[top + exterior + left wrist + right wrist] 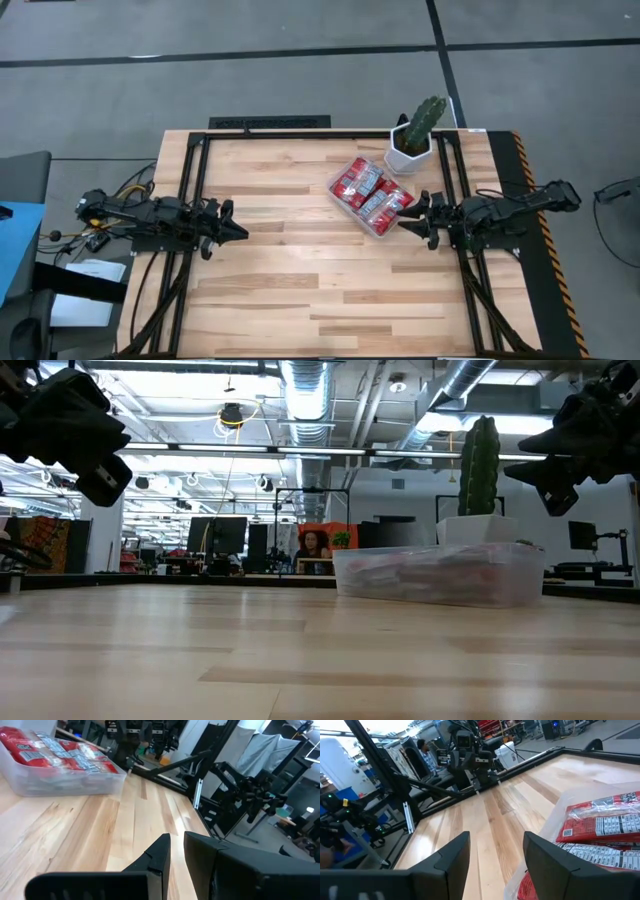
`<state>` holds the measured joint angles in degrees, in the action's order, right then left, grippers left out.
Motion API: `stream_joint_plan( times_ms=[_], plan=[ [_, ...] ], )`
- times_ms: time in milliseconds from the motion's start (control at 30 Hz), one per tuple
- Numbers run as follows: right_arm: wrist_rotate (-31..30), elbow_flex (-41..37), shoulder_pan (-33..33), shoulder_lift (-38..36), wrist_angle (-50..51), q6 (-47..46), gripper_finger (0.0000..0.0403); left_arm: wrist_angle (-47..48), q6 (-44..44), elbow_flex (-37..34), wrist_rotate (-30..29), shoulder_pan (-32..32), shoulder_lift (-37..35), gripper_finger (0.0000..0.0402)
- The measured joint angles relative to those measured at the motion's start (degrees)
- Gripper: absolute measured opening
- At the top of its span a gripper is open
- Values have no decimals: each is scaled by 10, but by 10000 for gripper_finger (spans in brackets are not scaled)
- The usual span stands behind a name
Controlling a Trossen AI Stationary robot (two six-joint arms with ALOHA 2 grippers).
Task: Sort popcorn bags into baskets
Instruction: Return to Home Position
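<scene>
One clear, shallow plastic tray (440, 588) with rounded corners sits on the pale wooden desk (300, 290). Every shiny red-and-white popcorn packet (365, 190) I can see lies inside it. They overlap in a loose heap, so I count at least five and cannot be surer. Just beyond the tray stands one white pot (408, 155) holding a green cactus (430, 115). The right end effector (404, 220) hovers beside the tray, fingers spread and empty. The left end effector (240, 230) hangs well away across the desk, its fingers a narrow slit apart, gripping nothing.
</scene>
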<state>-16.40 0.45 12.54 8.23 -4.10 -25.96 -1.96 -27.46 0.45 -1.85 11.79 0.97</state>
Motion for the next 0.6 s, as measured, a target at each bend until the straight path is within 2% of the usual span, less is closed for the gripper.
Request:
stream_joint_plan(
  times_ms=[600],
  plan=[
    [0,0,0,0,4,-1,203,0,0,-1,0,0,0,43]
  ],
)
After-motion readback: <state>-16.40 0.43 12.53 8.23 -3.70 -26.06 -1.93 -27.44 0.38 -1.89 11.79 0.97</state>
